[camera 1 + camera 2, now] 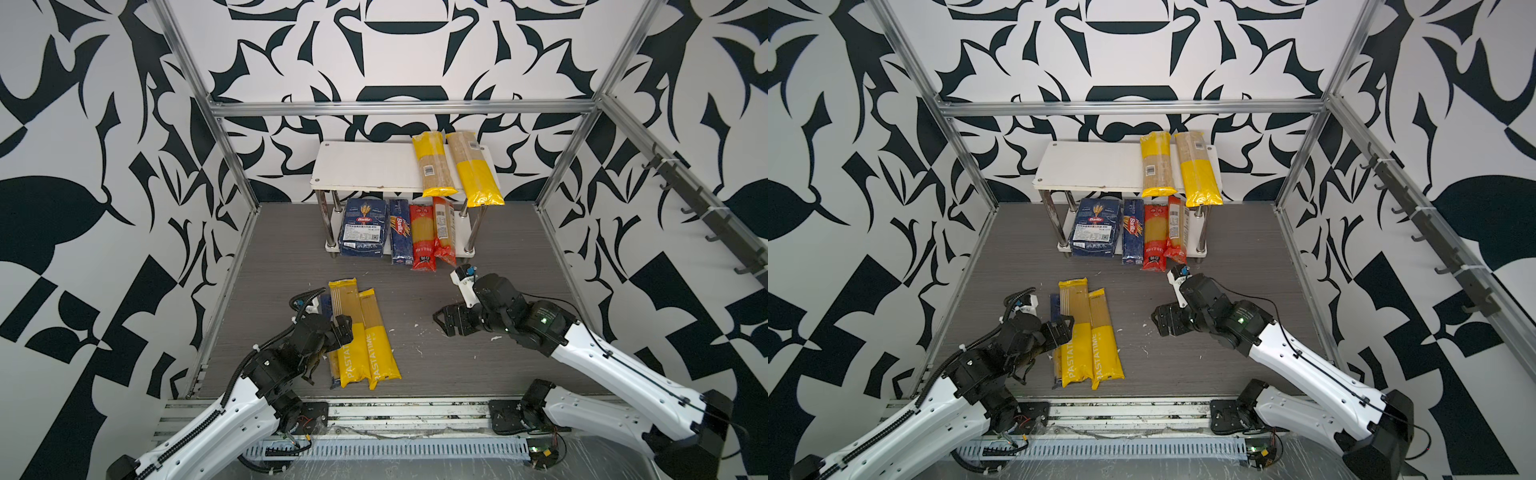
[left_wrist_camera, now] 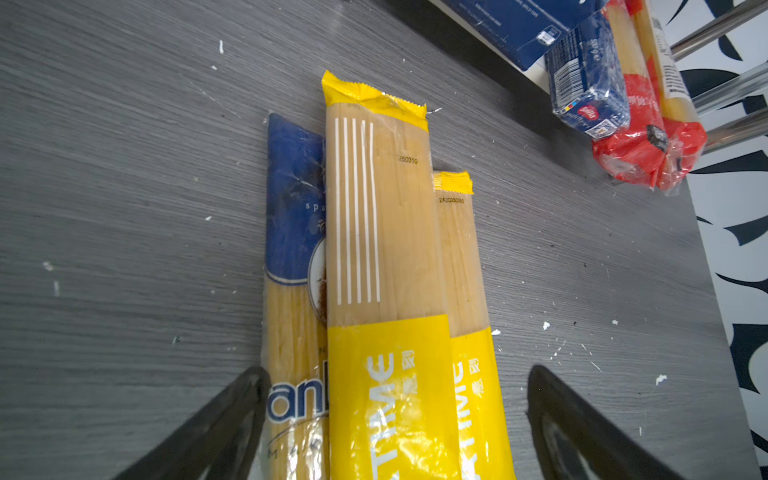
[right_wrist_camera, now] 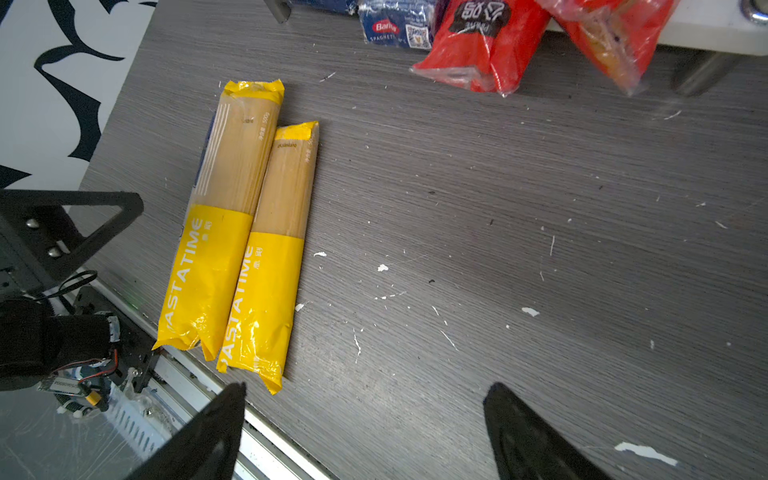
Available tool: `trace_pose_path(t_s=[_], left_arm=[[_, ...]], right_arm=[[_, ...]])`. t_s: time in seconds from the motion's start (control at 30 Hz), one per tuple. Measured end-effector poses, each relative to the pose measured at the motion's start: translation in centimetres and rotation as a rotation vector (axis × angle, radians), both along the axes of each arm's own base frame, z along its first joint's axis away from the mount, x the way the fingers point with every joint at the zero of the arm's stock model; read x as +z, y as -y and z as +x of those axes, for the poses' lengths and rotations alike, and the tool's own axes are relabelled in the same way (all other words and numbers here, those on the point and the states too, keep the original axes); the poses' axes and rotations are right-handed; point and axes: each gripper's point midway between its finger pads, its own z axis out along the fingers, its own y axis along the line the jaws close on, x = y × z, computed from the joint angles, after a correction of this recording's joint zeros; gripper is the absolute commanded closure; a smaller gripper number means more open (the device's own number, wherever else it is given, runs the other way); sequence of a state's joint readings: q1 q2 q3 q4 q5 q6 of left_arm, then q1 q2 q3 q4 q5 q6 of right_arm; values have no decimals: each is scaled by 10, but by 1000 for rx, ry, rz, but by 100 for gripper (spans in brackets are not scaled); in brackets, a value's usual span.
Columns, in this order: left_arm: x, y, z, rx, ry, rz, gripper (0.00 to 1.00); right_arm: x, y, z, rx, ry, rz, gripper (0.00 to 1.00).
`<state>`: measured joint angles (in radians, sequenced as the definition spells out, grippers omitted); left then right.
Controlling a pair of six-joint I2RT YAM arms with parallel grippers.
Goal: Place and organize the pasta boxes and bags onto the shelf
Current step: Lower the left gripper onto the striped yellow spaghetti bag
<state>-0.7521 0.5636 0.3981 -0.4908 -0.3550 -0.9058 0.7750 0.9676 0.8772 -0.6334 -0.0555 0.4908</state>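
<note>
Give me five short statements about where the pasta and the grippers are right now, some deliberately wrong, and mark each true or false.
1. Two yellow bags lie on the top board of the shelf. True.
2. Both red bags lie on the table. False: they sit on the shelf's lower board, beside the two Barilla packs.
3. The left gripper is shut on a yellow bag. False: it is open, its fingers either side of the bags on the table, gripping none.
4. The ankara bag lies on the table against a PASTATIME bag. True.
5. The right gripper is open and empty. True.
</note>
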Motion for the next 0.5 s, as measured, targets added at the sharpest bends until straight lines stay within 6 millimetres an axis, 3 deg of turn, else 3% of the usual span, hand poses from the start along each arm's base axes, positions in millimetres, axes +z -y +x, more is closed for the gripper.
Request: trace_pose_path(t_s=[0.5], left_arm=[[-23, -6, -3, 32, -83, 74, 1]], right_arm=[[-16, -1, 12, -31, -11, -52, 7]])
